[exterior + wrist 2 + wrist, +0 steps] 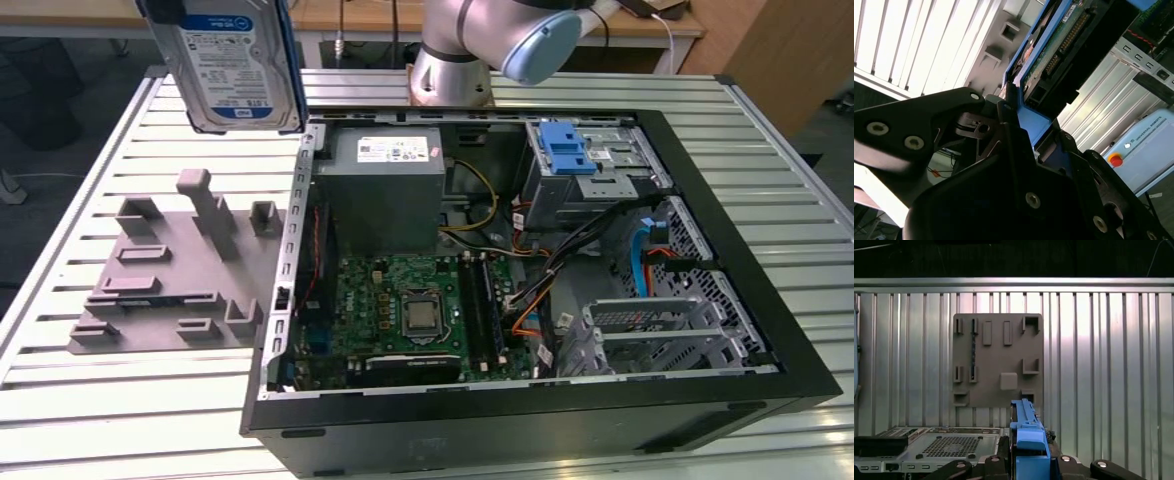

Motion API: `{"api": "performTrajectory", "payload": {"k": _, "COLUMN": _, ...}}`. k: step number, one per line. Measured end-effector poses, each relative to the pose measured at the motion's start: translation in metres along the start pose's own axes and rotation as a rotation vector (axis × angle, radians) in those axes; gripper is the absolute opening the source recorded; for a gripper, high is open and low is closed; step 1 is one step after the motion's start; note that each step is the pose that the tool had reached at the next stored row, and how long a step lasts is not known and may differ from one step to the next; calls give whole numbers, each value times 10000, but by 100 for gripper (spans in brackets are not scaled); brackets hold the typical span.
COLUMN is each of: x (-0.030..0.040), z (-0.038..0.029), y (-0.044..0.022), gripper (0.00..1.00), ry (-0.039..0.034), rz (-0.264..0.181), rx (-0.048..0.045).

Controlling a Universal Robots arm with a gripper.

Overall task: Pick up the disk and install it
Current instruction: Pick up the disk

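Disk (1026,440) is sitting edge-on in both wrist views, and the gripper (1031,125) fingers are clenching its blue frame from either side. Past it, a grey slotted plate (998,360) is lying flat on the slatted metal table (1104,365). In the exterior view, the open computer case (534,425) is taking up the front. The plate is sitting just beside it toward the exterior view's left, and the disk is hanging upright in the upper left of the frame, off the table.
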State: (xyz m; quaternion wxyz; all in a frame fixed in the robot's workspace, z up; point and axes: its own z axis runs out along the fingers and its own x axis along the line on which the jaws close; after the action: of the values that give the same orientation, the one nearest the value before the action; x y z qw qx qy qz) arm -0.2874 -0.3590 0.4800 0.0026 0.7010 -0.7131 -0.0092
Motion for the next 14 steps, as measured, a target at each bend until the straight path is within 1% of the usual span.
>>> {"api": "performTrajectory", "payload": {"k": 14, "x": 26, "z": -4, "y": -218, "gripper": 37, "ry": 0, "rz": 0, "rx": -2}}
